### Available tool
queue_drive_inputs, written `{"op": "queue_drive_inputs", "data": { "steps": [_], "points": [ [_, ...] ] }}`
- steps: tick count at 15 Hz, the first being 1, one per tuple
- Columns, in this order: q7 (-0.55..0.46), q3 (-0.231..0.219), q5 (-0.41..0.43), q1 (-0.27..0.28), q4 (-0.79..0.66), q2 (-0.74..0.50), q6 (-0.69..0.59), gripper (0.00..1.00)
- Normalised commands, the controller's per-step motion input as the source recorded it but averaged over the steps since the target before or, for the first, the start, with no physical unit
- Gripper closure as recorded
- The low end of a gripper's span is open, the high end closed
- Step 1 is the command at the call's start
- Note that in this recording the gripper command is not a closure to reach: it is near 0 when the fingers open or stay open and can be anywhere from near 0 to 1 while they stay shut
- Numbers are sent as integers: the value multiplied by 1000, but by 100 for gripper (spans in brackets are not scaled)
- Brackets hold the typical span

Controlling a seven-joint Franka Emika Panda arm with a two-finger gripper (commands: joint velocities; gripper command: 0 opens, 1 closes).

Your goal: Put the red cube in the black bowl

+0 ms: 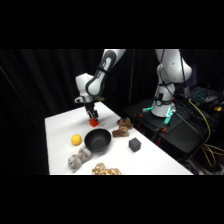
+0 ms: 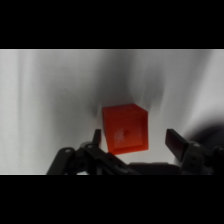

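Gripper (image 2: 132, 140) open around the small bright red cube (image 2: 125, 128), nothing gripped yet.

Both fingers stand spread on either side of the cube, left one close, right one apart; it rests on the white bench (image 1: 62, 125), just behind the round glossy black bowl (image 1: 97, 140). I judge the cube light, stiff and rather smooth, so taking it on two flat opposite faces near the middle should hold well.

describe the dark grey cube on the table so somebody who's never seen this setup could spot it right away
Start at the black bowl in the middle of the white table. The dark grey cube sits alone beside it, on the arm base's side. It is the only dull, boxy block; the red cube is brighter.
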Motion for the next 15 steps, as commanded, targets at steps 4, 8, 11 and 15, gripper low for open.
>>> {"op": "queue_drive_inputs", "data": {
  "steps": [4, 8, 11, 15],
  "points": [
    [-231, 45, -111, -37, -116, 80, 343, 0],
    [-134, 34, -140, -35, -100, 44, 284, 100],
    [-15, 15, -150, 7, -192, -171, 215, 100],
    [147, -69, -201, 131, -373, -405, 141, 100]
  ]
}}
